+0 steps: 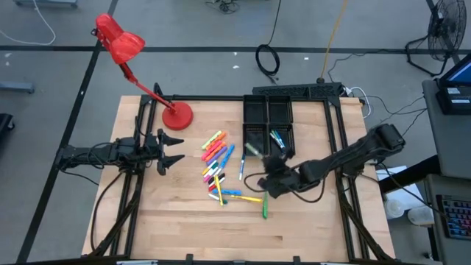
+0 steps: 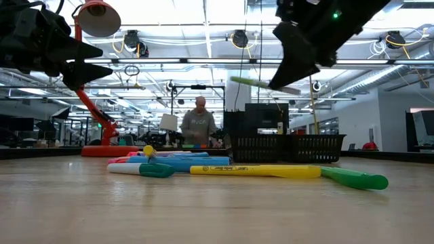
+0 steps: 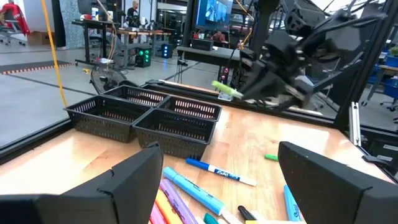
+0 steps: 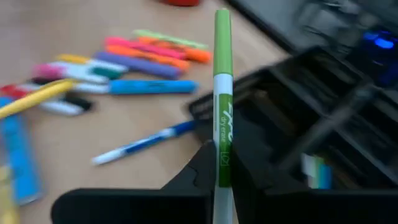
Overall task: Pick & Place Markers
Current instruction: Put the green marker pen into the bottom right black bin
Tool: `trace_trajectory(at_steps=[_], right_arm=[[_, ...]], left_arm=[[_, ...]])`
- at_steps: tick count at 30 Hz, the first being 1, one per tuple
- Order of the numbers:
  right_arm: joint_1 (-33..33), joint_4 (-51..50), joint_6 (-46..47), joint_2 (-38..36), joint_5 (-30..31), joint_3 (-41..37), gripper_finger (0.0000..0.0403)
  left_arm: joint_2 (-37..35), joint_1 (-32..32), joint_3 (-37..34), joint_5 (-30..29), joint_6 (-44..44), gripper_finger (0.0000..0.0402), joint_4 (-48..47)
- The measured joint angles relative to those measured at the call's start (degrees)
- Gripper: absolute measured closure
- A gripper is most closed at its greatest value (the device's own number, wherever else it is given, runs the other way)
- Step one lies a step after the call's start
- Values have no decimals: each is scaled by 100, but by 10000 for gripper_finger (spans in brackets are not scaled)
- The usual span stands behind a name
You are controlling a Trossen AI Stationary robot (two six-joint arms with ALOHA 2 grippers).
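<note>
My right gripper (image 4: 221, 160) is shut on a green-capped white marker (image 4: 222, 74) and hovers above the table near the black tray (image 1: 268, 118); the low view shows it raised (image 2: 298, 57). The other markers (image 1: 218, 163) lie loose on the wood left of the tray, with a yellow one (image 2: 254, 171) and a green one (image 1: 265, 207) nearer the front edge. A few markers (image 1: 278, 138) lie inside a near compartment of the tray. My left gripper (image 1: 174, 152) waits open, raised above the table left of the pile. My right gripper pinches the marker by its white barrel (image 4: 222, 134), between the two fingers (image 4: 199, 168). The green cap end (image 3: 227, 90) sticks out past the fingertips toward the table's left. The marker is lifted clear and lies nearly level (image 2: 261, 83).
A red desk lamp stands with its base (image 1: 177, 116) on the far left part of the table. Bare wood lies along the near edge. Cables run behind the tray. A person (image 2: 198, 125) is in the room beyond the table.
</note>
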Motion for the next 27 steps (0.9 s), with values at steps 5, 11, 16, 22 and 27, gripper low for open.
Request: trace_trajectory(at_steps=[5,11,16,22,27], right_arm=[[-330,-1386,1090,-152,187,0,387],[-962,-2175,1706,-196,-110,-271,387],[-1522,-1328,1273,-393,-622,-1007,387],[-1851,164,418,-630,-1057,-1708,387],[-1872,572,178,-760,-1026,-1915,374]], left_arm=[[0,0,0,0,0,78,0],[0,0,0,0,0,78,0],[0,0,0,0,0,78,1],[0,0,0,0,0,78,0],[0,0,0,0,0,78,-2]])
